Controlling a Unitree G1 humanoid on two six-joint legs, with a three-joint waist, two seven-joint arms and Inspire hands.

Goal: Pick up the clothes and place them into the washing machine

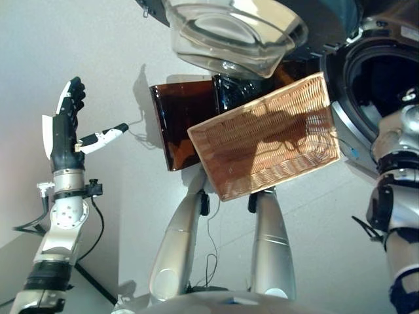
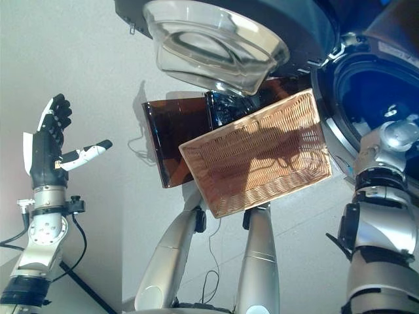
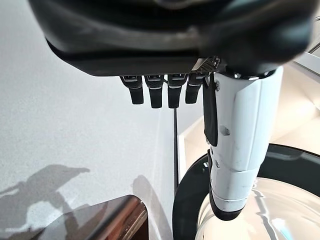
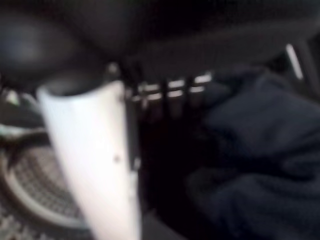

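Note:
A dark blue cloth [image 4: 260, 150] lies inside the washing machine's drum [image 4: 30, 190]; it shows only in the right wrist view. My right hand [image 4: 95, 160] is inside the drum beside the cloth, thumb out straight and fingers [image 4: 170, 97] extended, with nothing held between them. In the eye views the right arm reaches into the round drum opening [image 1: 386, 78] and the hand itself is hidden. My left hand [image 1: 65, 131] is raised at the far left, open and empty. The wicker basket [image 1: 262, 137] at the centre holds no clothes.
The washer's glass door [image 1: 229, 33] hangs open above the basket. A dark brown glossy panel [image 1: 180, 121] stands behind the basket's left end. Pale floor surrounds the basket.

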